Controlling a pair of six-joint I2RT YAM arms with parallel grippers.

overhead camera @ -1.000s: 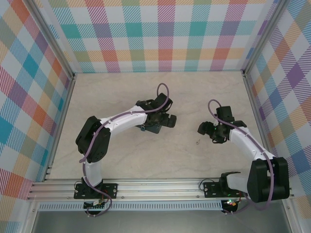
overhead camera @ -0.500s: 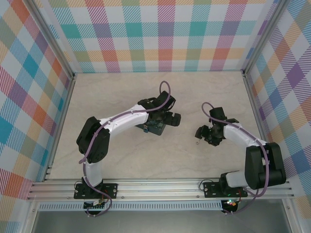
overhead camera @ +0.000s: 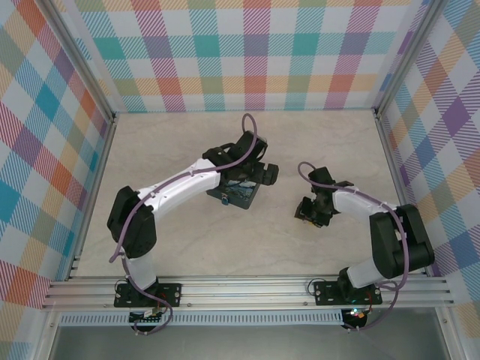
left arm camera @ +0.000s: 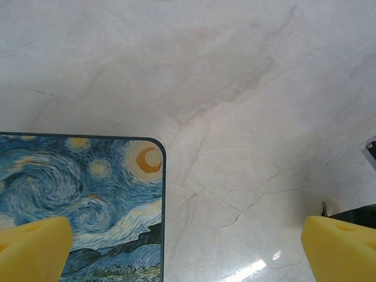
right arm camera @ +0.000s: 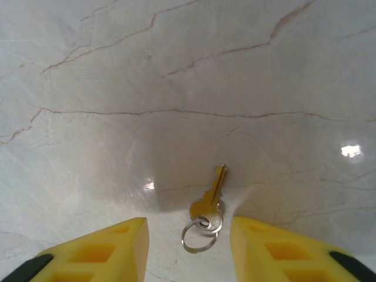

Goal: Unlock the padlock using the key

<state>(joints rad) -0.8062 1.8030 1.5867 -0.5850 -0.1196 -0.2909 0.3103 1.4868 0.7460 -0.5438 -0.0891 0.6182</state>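
- We take the painted tin, blue and yellow with swirls, as our landmark; it lies flat on the pale marble-look table, roughly mid-table.
- The left gripper hangs over the tin's right side. In its wrist view one yellow fingertip sits above the painted lid, and the other is out over bare table to the right of the tin.
- Its jaws are spread wide. The tin's rounded corner and right edge lie between them, and nothing is pinched.
- The key lies flat on the table to the right of the tin, well apart from it and a little nearer the arm bases.
- The key looks brass-coloured to us, with a small silver ring through its head.
- The right gripper is low over the table right of the tin, directly above the key.
- Its jaws are parted too, with one yellow finger on either side of the ring. The key's head and ring lie in the gap, and the blade points away from the gripper, past the fingertips.
- We see neither finger touching the key or the ring; bare table shows on both sides.
- From above, the right gripper covers the spot where the key lies, so we place the key from the wrist view.
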